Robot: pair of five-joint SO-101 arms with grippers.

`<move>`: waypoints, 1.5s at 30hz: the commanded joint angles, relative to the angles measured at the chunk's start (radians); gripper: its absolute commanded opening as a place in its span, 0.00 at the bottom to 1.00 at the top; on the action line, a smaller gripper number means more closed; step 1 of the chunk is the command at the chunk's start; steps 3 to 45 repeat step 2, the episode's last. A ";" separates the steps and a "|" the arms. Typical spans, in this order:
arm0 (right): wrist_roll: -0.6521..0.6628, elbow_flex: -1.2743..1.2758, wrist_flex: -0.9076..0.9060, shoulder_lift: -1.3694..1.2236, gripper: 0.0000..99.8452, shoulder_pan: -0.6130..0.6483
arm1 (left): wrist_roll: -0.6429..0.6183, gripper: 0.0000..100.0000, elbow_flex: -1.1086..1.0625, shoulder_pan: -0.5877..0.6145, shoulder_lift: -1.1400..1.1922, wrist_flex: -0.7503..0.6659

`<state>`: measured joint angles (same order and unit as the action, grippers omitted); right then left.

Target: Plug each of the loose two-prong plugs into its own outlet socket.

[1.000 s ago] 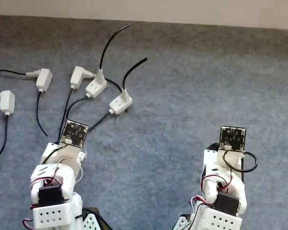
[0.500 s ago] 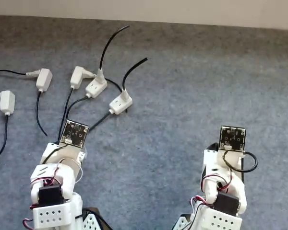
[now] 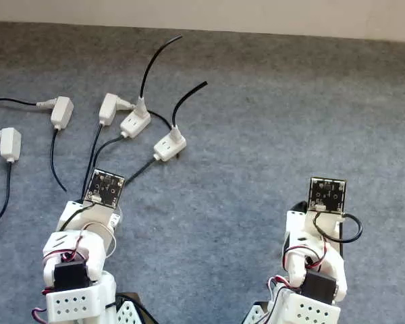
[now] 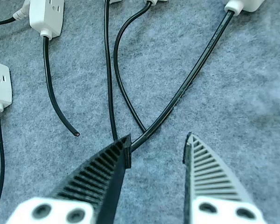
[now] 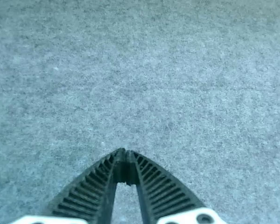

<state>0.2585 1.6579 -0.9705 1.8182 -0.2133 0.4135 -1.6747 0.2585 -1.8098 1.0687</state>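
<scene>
A: What is there from up high?
B: A table point(image 3: 277, 115) with a fuzzy grey cover. The white left arm point(image 3: 77, 263) sits at the near edge. The white right arm point(image 3: 317, 266) sits beside it, well apart.
A: Where are the plugs and sockets?
B: All in front of the left arm. There are five little white plastic blocks with black cords. The outermost white block point(image 3: 10, 143) lies near the table's side edge. The second white block point(image 3: 62, 111) is near it. The third white block point(image 3: 108, 108) and the fourth white block point(image 3: 135, 122) lie just beside each other. The fifth white block point(image 3: 169, 145) is closest to the middle. From here I cannot tell plugs from sockets.
A: And the left arm's camera?
B: The left fingers point(image 4: 102, 182), one black and one pale, stand apart with a middle-sized gap and hold nothing. The outermost and second blocks show slots on top, so they are sockets lying face up. A thick black cord point(image 4: 192, 77) runs from the fifth block to just beside the black finger's tip. Two thin black cords point(image 4: 107, 70) run there too. A short black cord point(image 4: 51, 93) comes out of the second block and ends loose on the table.
A: And the right arm's camera?
B: The right fingers point(image 5: 158, 186) are pressed together, tip to tip. Under them is the grey table.
</scene>
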 commanded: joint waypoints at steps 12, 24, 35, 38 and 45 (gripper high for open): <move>-0.006 0.159 0.025 0.001 0.01 -0.008 | -0.005 0.19 -0.021 0.002 -0.008 -0.020; -0.006 0.159 0.025 0.001 0.01 -0.008 | -0.005 0.19 -0.021 0.002 -0.008 -0.020; -0.006 0.159 0.025 0.001 0.01 -0.008 | -0.005 0.19 -0.021 0.002 -0.008 -0.020; -0.006 0.159 0.025 0.001 0.01 -0.008 | -0.005 0.19 -0.021 0.002 -0.008 -0.020; -0.006 0.159 0.025 0.001 0.01 -0.008 | -0.005 0.19 -0.021 0.002 -0.008 -0.020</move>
